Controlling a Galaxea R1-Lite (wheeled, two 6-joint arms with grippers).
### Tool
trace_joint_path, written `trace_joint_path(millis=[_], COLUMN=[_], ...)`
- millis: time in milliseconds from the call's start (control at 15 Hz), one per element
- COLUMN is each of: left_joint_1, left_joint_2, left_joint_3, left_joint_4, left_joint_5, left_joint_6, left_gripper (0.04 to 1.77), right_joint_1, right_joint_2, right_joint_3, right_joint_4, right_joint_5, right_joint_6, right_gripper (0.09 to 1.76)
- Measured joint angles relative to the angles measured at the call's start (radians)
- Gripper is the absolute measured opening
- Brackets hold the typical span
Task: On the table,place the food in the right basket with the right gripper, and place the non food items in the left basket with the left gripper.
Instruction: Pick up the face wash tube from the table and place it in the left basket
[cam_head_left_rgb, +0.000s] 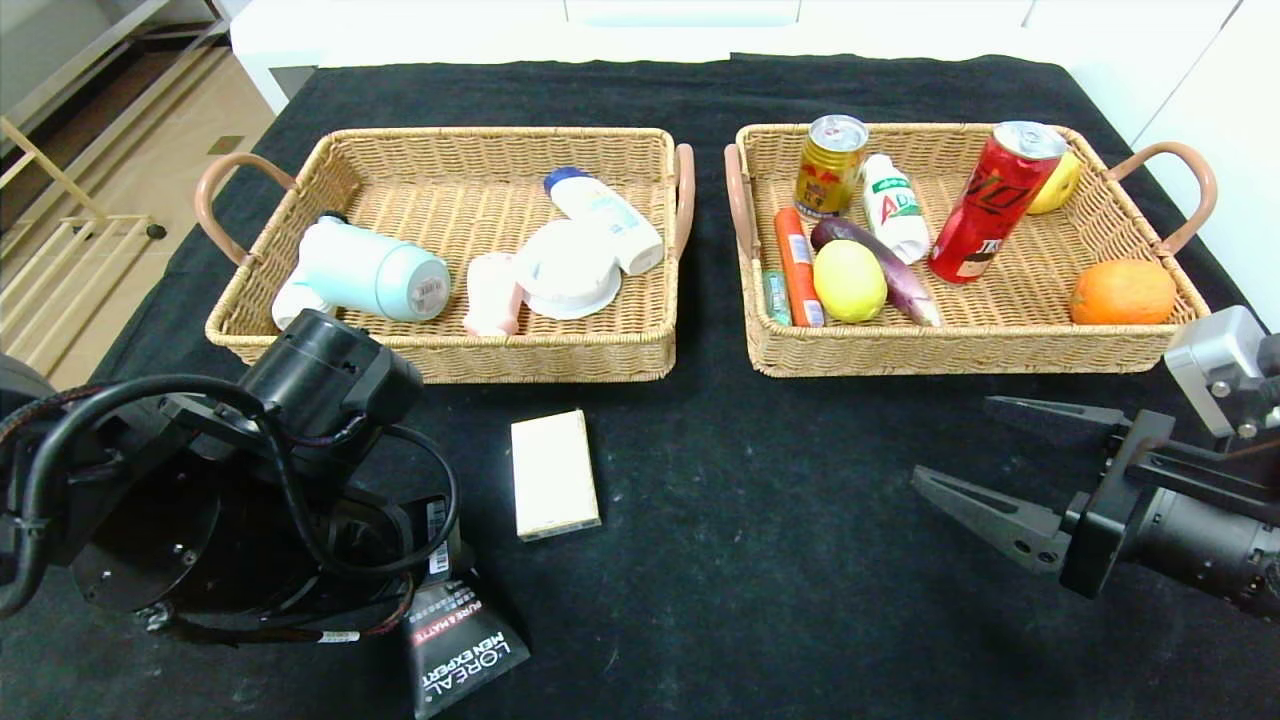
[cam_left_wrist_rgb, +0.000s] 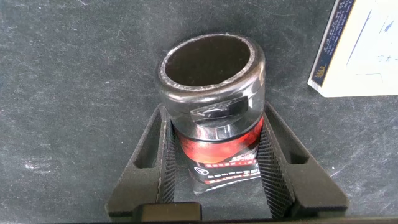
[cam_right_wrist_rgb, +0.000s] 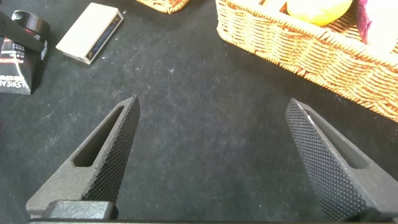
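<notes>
Black cloth covers the table (cam_head_left_rgb: 700, 560); near the cream box (cam_head_left_rgb: 553, 474), the left gripper (cam_left_wrist_rgb: 214, 152) grasps the L'Oreal tube (cam_left_wrist_rgb: 214, 118), while the right gripper (cam_head_left_rgb: 975, 460) hovers released.

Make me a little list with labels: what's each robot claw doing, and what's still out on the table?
left gripper: around the L'Oreal tube, fingers either side, on the table
right gripper: open, holding nothing, near the right basket
still on table: cream box, L'Oreal tube
left basket: blue mug, white items
right basket: red can, lemon, sausage, other food
</notes>
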Motion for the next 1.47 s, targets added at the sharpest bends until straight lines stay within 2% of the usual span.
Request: trace_joint_path(millis=[533, 800, 1000, 1200, 1467], left_joint_1=[-0.001, 0.000, 0.006, 0.028, 0.071], left_joint_2=[-0.003, -0.041, -0.064, -0.068, -0.034], left_joint_3=[-0.023, -0.065, -0.159, -0.298, -0.456], left_joint_4=[0.003, 0.020, 0.078, 0.129, 0.144], left_joint_5=[-0.001, 0.008, 0.016, 0.017, 0.016], left_joint_6=[0.011, 0.042, 0.069, 0.114, 0.169], left_gripper=[0.80, 0.78, 0.77, 0.76, 0.75], right_joint_1=[0.000, 0.000, 0.001, 0.001, 0.000], right_joint_2=[0.001, 0.001, 0.001, 0.001, 0.001], right_joint_3=[0.001, 0.001, 0.001, 0.001, 0.001], right_joint_4=[0.000, 0.000, 0.000, 0.000, 0.000], right_joint_5=[0.000, 0.000, 0.000, 0.000, 0.000], right_joint_6=[-0.001, -0.001, 0.000, 0.000, -0.001], right_gripper=[1.71, 1.71, 1.71, 1.71, 1.71])
